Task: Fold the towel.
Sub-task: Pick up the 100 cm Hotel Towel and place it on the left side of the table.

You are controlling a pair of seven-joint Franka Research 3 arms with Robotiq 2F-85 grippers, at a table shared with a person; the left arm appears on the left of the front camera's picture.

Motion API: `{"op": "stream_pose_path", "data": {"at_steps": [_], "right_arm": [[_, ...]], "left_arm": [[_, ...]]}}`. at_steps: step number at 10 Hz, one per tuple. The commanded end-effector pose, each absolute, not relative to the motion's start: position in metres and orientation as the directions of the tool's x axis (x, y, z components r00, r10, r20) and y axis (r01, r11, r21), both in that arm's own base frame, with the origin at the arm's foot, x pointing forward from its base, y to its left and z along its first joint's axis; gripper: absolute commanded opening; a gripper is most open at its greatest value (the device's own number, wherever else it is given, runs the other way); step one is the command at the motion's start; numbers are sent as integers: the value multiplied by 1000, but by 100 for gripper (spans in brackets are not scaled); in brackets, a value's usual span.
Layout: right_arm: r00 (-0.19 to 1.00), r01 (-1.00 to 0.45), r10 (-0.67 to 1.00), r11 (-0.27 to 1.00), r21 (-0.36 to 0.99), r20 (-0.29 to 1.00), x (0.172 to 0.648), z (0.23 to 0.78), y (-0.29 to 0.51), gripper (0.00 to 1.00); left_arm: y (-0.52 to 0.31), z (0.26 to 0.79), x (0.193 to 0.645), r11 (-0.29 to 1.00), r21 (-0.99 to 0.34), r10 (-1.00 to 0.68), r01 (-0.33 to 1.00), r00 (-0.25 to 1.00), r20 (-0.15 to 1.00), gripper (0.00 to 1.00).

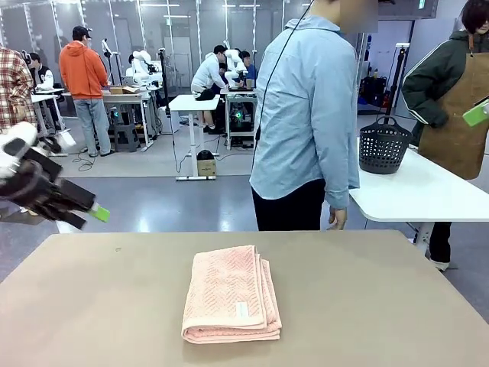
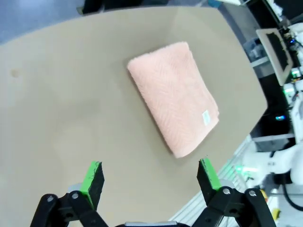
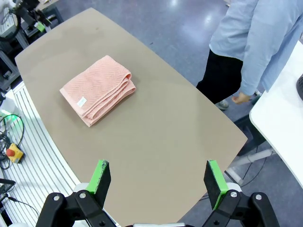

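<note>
The salmon-pink towel (image 1: 231, 294) lies folded into a thick rectangle in the middle of the tan table (image 1: 92, 306), its small white tag facing up near the front edge. The towel (image 2: 173, 96) sits ahead of my left gripper (image 2: 150, 176), which hangs open and empty high above the table. At the picture's left edge the left gripper (image 1: 98, 212) is raised off the table's side. My right gripper (image 3: 159, 180) is also open and empty, high above the table, with the towel (image 3: 97, 89) far ahead to its left.
A person in a light blue shirt (image 1: 306, 115) stands at the table's far edge, hand hanging down. A white table (image 1: 428, 191) at the right carries a dark basket (image 1: 384, 145); another person in a brown apron (image 1: 458, 115) stands beside it.
</note>
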State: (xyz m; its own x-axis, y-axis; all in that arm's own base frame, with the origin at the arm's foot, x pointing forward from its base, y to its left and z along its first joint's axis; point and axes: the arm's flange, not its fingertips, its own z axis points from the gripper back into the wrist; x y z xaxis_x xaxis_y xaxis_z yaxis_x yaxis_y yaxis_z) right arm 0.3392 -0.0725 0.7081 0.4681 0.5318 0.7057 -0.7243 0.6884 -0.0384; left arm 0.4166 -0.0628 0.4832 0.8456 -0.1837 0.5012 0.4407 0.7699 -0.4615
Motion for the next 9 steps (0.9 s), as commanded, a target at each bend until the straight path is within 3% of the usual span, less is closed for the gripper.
{"op": "stream_pose_path", "data": {"at_steps": [1,4,9], "right_arm": [[484,-712,521,702,-30,703,340,710,-72,100],[484,-712,521,702,-30,703,340,710,-72,100],[484,-712,521,702,-30,703,340,710,-72,100]], "left_arm": [[-81,454,449,729,-553,-124,403,873,472,100],[-121,394,462,709,-655,-19,262,935,354,100],[-141,372,451,691,-683,-22,235,952,305,100]]}}
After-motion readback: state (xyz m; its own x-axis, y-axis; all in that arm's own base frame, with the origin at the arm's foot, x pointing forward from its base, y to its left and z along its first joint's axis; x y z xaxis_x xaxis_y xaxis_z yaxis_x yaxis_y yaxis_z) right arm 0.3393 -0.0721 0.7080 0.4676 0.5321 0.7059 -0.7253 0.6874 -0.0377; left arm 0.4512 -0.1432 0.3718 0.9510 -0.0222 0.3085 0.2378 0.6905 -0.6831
